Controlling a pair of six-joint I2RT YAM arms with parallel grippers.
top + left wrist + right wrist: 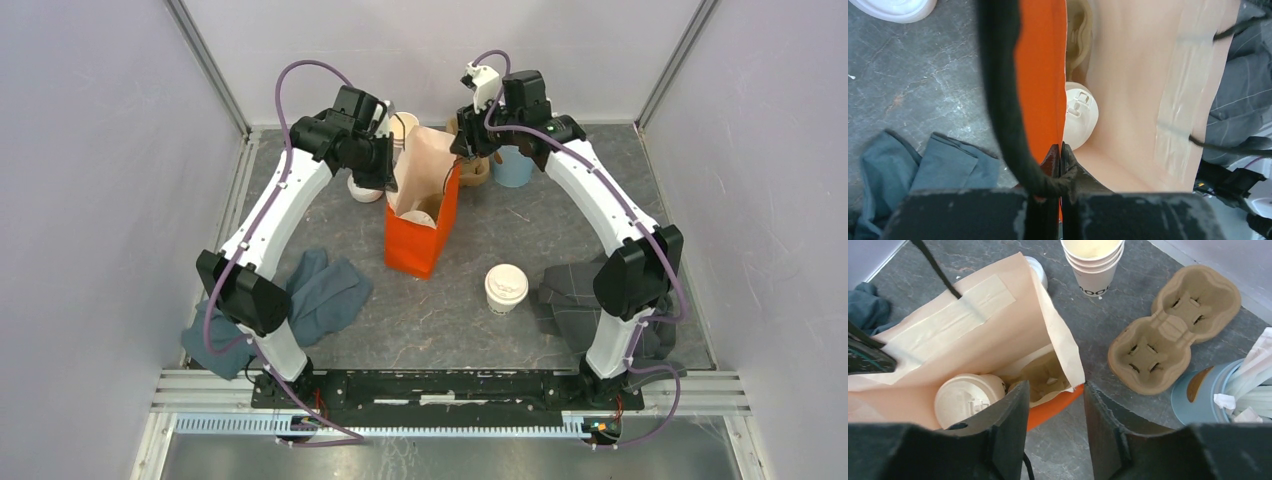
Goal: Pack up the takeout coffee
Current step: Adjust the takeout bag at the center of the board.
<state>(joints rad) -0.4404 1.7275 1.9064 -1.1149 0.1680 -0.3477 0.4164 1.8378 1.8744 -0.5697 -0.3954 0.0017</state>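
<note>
left wrist | left pincer (1061, 150) pinches orange bag (1040, 60) rim, to hold mouth open | right pincer (1056, 390) part-wide astride opposite rim | lidded cup (1079, 117) inside

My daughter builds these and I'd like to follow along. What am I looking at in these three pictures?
The left arm and right arm are robot arms, each ending in a two-finger gripper, at a grey table. The wide picture looks down from above; the other two come from wrist cameras. The left gripper is shut on one wall of an orange bag. The right gripper hangs open over another rim. One lidded cup sits inside; a second lidded cup stands on the table. Nearby: a cardboard carrier, lidless cups, a blue cloth, a grey cloth.
</note>
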